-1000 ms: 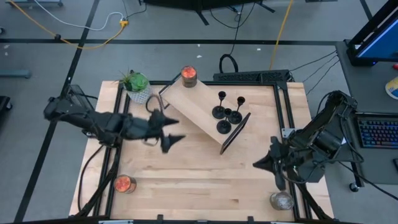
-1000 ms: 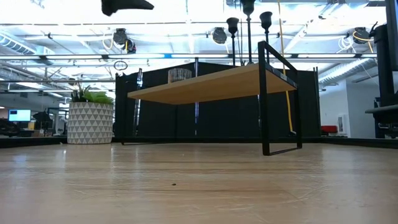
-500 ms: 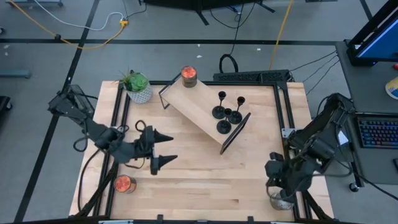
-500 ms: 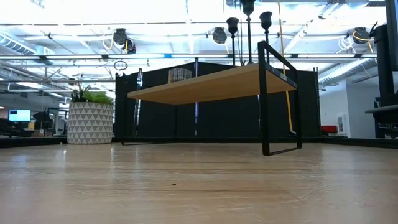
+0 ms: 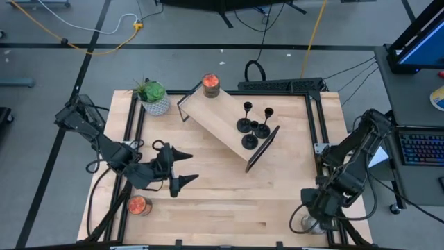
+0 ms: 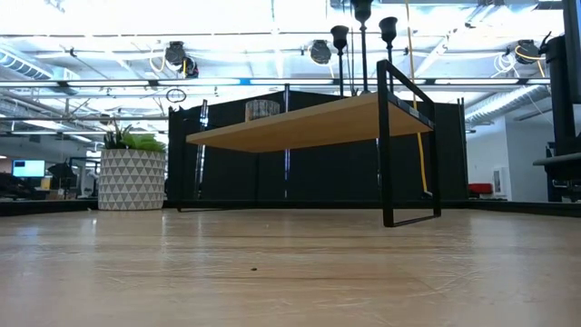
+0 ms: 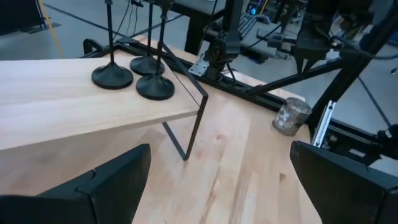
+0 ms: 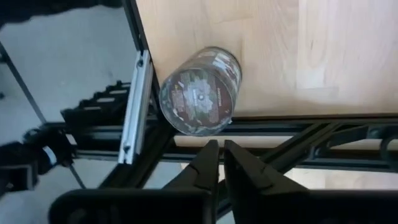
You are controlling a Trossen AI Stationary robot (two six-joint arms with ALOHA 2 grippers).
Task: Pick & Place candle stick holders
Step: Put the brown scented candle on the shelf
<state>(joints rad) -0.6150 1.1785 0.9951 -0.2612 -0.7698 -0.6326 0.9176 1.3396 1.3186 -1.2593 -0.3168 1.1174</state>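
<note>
Several black candle stick holders (image 5: 253, 128) stand on their round bases at the right end of a raised wooden shelf (image 5: 222, 114). Their bases show in the left wrist view (image 7: 112, 76) and their cups in the low view (image 6: 339, 36). My left gripper (image 5: 183, 167) is open and empty over the table's left half, pointing toward the shelf; its fingers stand wide apart in the left wrist view (image 7: 217, 186). My right gripper (image 5: 310, 210) is shut and empty above the near right corner, pointing down (image 8: 221, 158).
A glass jar (image 8: 200, 90) stands at the near right corner, just under my right gripper. An orange candle jar (image 5: 138, 205) is at the near left, another (image 5: 210, 85) on the shelf's far end, and a potted plant (image 5: 152, 94) at the far left.
My left gripper has drawn back from the shelf toward the table's near left, staying open. My right gripper has swung toward the table's near edge and tipped down over the glass jar. The holders have not moved.
</note>
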